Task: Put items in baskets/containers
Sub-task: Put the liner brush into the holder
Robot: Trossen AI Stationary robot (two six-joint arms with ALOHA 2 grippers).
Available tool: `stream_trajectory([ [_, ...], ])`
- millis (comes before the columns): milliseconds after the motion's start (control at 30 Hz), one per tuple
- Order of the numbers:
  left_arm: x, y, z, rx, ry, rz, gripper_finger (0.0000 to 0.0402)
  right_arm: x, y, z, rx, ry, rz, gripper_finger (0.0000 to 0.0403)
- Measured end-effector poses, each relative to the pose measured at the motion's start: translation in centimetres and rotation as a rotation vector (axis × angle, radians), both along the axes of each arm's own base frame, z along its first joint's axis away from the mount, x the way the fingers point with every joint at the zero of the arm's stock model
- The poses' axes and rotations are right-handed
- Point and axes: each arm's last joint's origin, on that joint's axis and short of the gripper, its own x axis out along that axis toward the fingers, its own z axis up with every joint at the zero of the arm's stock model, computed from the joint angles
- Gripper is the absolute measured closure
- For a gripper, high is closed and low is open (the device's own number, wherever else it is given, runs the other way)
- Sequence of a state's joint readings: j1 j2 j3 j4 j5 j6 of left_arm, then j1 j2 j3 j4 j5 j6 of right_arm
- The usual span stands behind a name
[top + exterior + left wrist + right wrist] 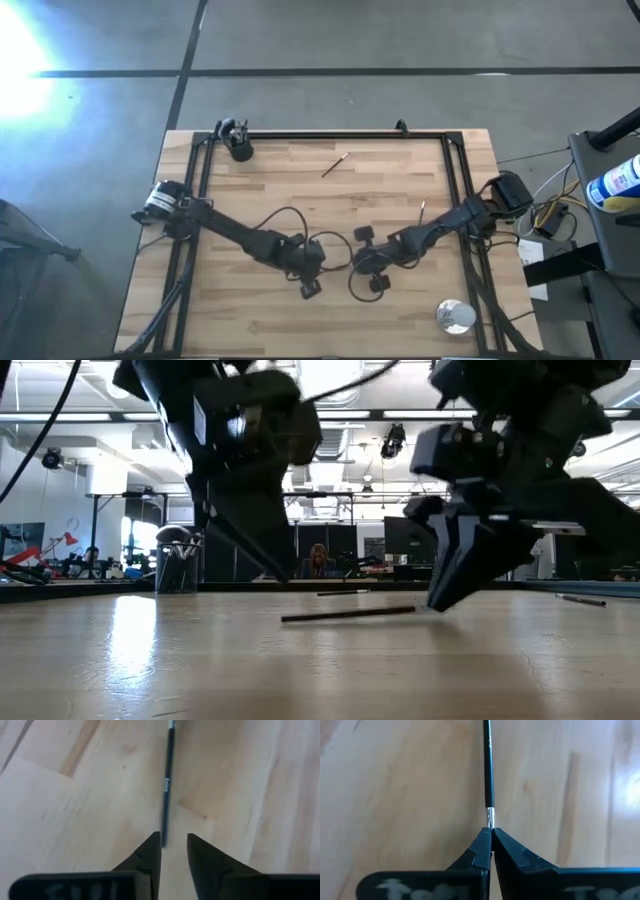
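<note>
Black and slim, the brush [348, 614] I am working on lies flat on the tabletop [300, 320] between my two grippers, near the middle of the front half. Its long axis runs from one gripper to the other, side to side across the tabletop. My right gripper [491, 840] has its fingers pinched nearly closed on the silver-collared end. My left gripper [173, 844] hovers above the other end with its fingers narrowly parted, not touching the brush. Another brush [335, 165] lies diagonally toward the back, and one more [421, 211] lies beside my right arm. At the back left corner stands the black cup [239, 146], already holding brushes.
</note>
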State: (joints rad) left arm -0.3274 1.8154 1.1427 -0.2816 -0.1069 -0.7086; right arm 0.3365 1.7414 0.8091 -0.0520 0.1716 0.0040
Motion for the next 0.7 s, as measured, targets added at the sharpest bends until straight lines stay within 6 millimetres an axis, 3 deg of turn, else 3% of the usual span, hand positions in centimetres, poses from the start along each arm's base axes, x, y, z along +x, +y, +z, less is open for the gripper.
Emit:
stream_trajectory([
  [700,1.0,0.4,0.6,-0.098,-0.073,-0.049,0.0298,1.6,3.1,3.8,-0.282,-0.101,0.185,0.0395],
])
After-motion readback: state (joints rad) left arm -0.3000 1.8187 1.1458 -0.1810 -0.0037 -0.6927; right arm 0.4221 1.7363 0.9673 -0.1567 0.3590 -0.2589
